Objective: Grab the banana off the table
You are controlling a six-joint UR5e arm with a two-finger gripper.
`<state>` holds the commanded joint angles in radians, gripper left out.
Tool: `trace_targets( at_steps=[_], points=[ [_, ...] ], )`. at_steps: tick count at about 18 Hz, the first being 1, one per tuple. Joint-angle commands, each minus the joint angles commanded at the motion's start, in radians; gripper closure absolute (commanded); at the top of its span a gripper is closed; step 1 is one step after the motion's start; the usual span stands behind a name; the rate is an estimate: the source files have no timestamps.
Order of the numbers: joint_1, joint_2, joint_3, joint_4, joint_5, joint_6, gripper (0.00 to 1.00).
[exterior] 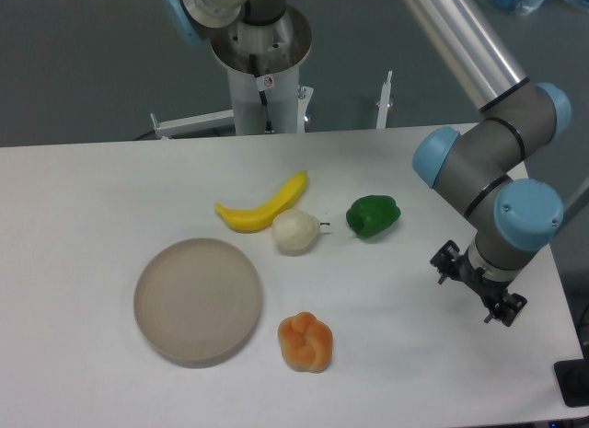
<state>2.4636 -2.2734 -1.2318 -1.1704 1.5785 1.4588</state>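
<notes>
The banana [264, 206] is bright yellow and curved, lying flat near the middle of the white table [92, 189], its right tip angled toward the back. A whitish pear-like fruit [295, 231] touches its front side. My gripper [478, 286] is far to the right, near the table's right edge, well apart from the banana. It shows clearly under the blue-capped wrist [527, 214]. Its fingers are open, and nothing is seen held.
A green pepper [373, 215] lies right of the pear-like fruit, between the banana and the arm. A lumpy orange fruit [306, 341] sits in front. A round beige-grey plate [198, 300] lies at the front left. The robot base [262, 69] stands behind the table.
</notes>
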Motion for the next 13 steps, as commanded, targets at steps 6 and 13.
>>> trace_targets(
  at_steps=[6, 13],
  points=[
    [0.000, 0.009, -0.003, -0.008, 0.000, 0.002, 0.00],
    [-0.018, 0.093, -0.064, -0.098, 0.002, -0.006, 0.00]
  ],
)
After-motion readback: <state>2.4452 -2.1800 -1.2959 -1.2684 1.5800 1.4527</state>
